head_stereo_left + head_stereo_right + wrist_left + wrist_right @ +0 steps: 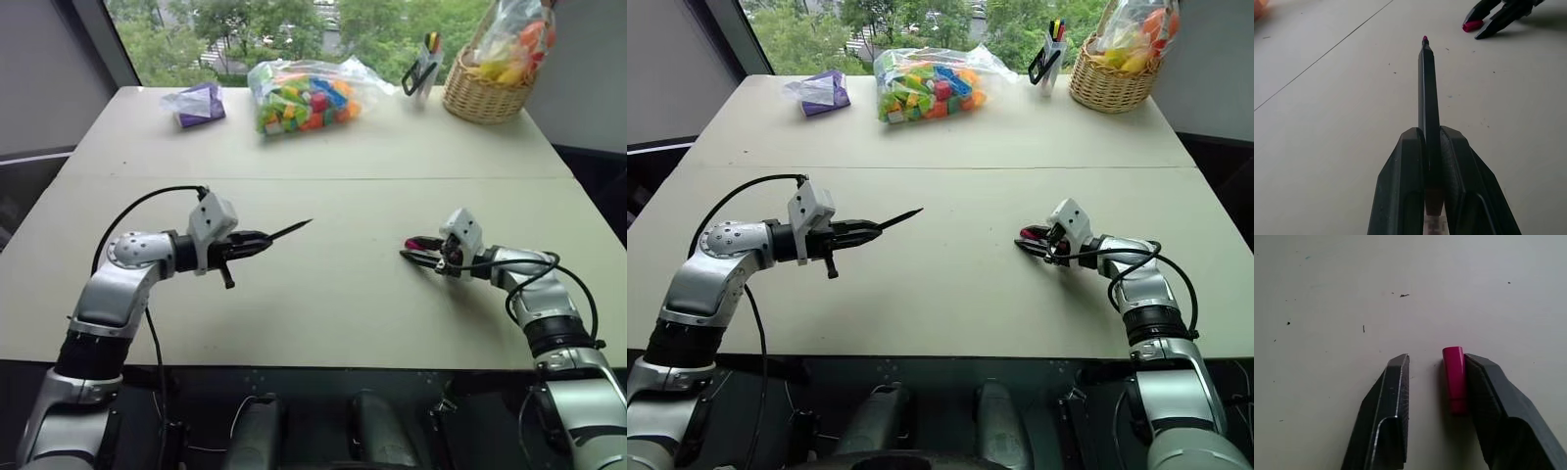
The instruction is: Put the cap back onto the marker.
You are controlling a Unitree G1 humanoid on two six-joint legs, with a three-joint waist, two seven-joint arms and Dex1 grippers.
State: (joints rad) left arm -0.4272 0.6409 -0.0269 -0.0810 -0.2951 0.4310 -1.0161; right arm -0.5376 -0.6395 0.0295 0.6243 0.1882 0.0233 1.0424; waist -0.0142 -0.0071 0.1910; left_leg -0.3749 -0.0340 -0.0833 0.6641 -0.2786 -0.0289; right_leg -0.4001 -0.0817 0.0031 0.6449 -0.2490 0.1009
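My left gripper (263, 240) is shut on the marker (286, 232), a slim black pen held above the table, its red-tipped point (1425, 38) aimed toward my right gripper. The red cap (1454, 378) lies flat on the table between the fingers of my right gripper (1436, 358). It rests against one finger (1493, 391), and a gap separates it from the other finger (1393, 391), so this gripper stands open around it. In the left eye view the cap (423, 242) shows at the tips of the right gripper (416, 251), low on the table (333, 313).
Along the table's far edge stand a clear bag of colourful blocks (304, 98), a purple packet (201, 103), a cup with pens and scissors (423, 70) and a wicker basket (487, 88). A seam (313, 178) crosses the tabletop.
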